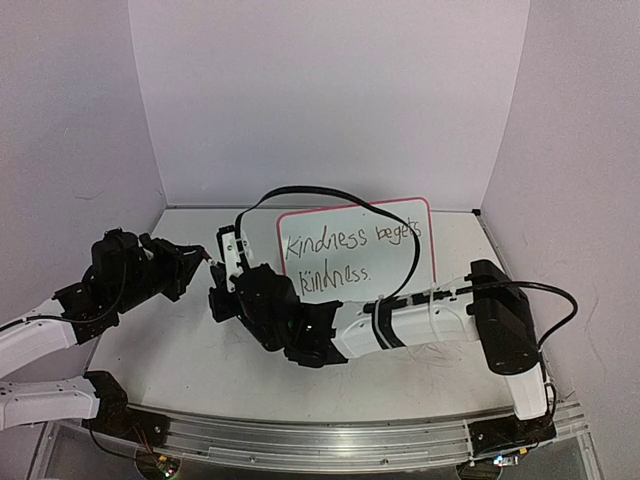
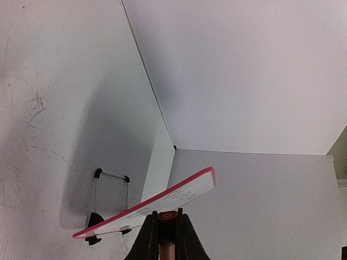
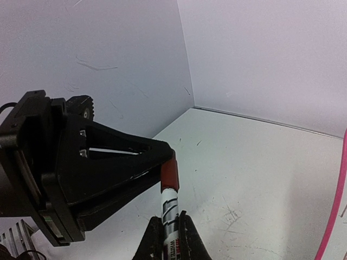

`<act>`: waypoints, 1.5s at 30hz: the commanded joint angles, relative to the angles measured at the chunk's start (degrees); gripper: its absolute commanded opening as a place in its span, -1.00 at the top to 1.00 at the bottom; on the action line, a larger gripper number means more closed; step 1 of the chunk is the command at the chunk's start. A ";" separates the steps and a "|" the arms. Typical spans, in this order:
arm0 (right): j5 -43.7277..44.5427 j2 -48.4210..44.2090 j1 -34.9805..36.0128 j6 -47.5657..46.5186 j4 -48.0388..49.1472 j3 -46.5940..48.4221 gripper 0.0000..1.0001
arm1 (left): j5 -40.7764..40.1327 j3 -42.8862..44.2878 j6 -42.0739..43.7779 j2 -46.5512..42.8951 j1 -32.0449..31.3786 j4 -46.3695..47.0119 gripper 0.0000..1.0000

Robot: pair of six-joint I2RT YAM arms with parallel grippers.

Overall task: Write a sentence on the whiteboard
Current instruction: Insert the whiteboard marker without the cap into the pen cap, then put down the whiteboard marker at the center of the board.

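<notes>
Surface [image 1: 170, 360] is boxed in by walls [image 1: 330, 90] on three sides, with open room at the front. The whiteboard [image 1: 340, 220] stands upright toward the back, with the sentence [image 1: 350, 245] on it. The right end effector [image 3: 169, 225] is clamped on the marker [image 3: 170, 203], and the left end effector [image 2: 167, 222] is pinched tight on its red cap [image 3: 169, 174]. Both sit near the whiteboard's left edge.

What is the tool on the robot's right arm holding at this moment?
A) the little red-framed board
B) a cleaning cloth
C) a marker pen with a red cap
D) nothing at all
C: in the right wrist view the right tool is shut on a marker, and the marker's red cap is pinched by the left tool.
</notes>
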 commanded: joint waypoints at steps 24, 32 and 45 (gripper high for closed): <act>-9.71 4.10 -5.32 -4.43 0.92 8.18 1.00 | 2.01 1.04 7.84 0.40 -1.90 1.72 1.00; -16.41 -10.49 -5.30 -1.93 5.18 -17.51 1.00 | -13.12 5.02 24.02 -5.49 -1.81 -11.58 0.04; -16.72 1.71 -1.93 1.88 -1.23 -15.03 1.00 | -16.49 9.82 31.08 -6.59 -1.72 -19.54 -0.49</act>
